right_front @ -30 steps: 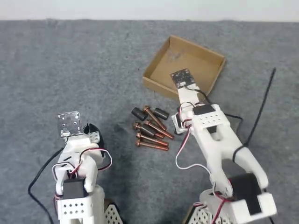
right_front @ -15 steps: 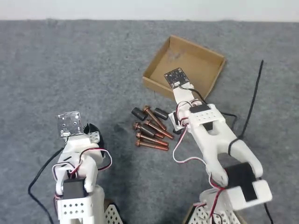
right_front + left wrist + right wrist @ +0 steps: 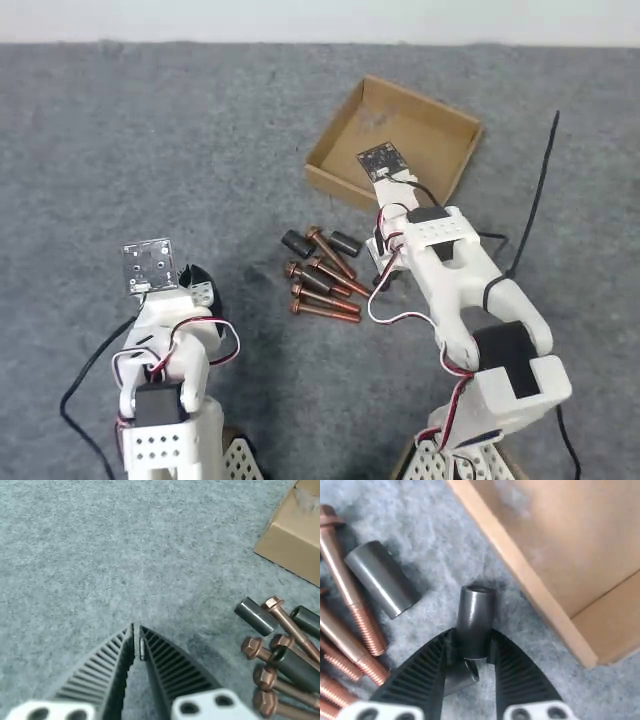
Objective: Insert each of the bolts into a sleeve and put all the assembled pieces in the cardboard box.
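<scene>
Several copper bolts (image 3: 325, 287) lie in a pile on the grey carpet, in front of the cardboard box (image 3: 449, 168). Two loose dark sleeves (image 3: 297, 243) (image 3: 345, 242) rest beside the pile's far end. My right gripper (image 3: 471, 635) is shut on a third dark sleeve (image 3: 476, 611), held just above the carpet between the pile and the box's near wall (image 3: 520, 575). Another sleeve (image 3: 382, 577) lies close beside it. My left gripper (image 3: 136, 631) is shut on nothing, low over bare carpet to the left of the bolts (image 3: 270, 677).
The box's interior (image 3: 400, 130) shows only bare cardboard. One more dark sleeve (image 3: 295, 666) lies among the bolts. A black cable (image 3: 535, 205) runs along the carpet to the right of the right arm. Bare carpet stretches to the left and behind.
The right arm's wrist shifted slightly left and then back, and its elbow drew in toward the pile. The left arm has not moved.
</scene>
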